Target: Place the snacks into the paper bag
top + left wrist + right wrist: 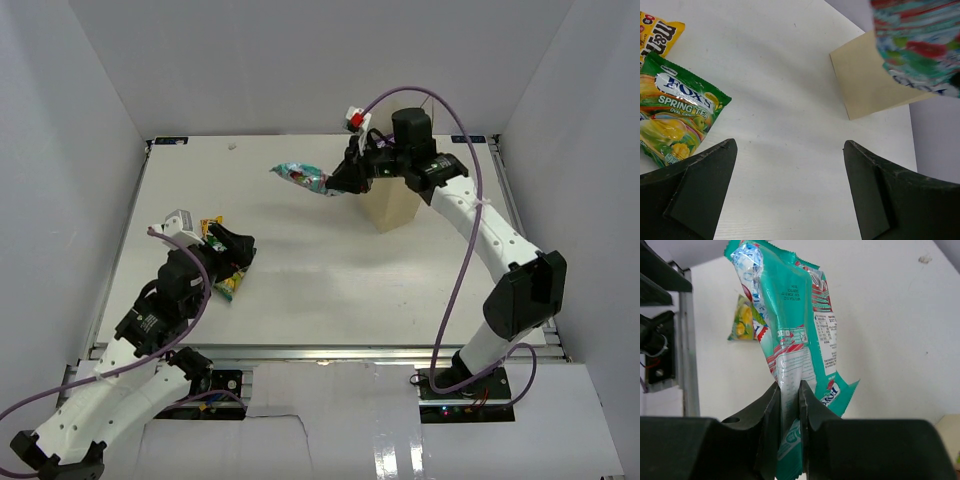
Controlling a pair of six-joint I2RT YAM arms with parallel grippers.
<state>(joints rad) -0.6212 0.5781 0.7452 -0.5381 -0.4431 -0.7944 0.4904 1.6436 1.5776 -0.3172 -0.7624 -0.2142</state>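
Right hand (789, 386) clamped on teal-white packet (790, 315) near paper bag (392, 208), left hand (790, 144) apart by green-yellow packet (675, 115)

White arms (480, 225), black joints (525, 290), seemingly purple cables (478, 165)

Top external view: fixed, high above and behind my bases, facing down and forward. It stands far off and takes in the whole table (300, 290) and both my arms.

Left wrist view: rides my left gripper (790, 170), well above the tabletop, facing across it toward the paper bag (870, 80).

Right wrist view: rides my right gripper (789, 410), raised, looking along its fingers toward the table's left side, very near the teal-white packet (790, 315).

Shared ground: the green-yellow packet (228, 283) and the teal-white packet appear in all three views. The paper bag appears in the top and left wrist views.
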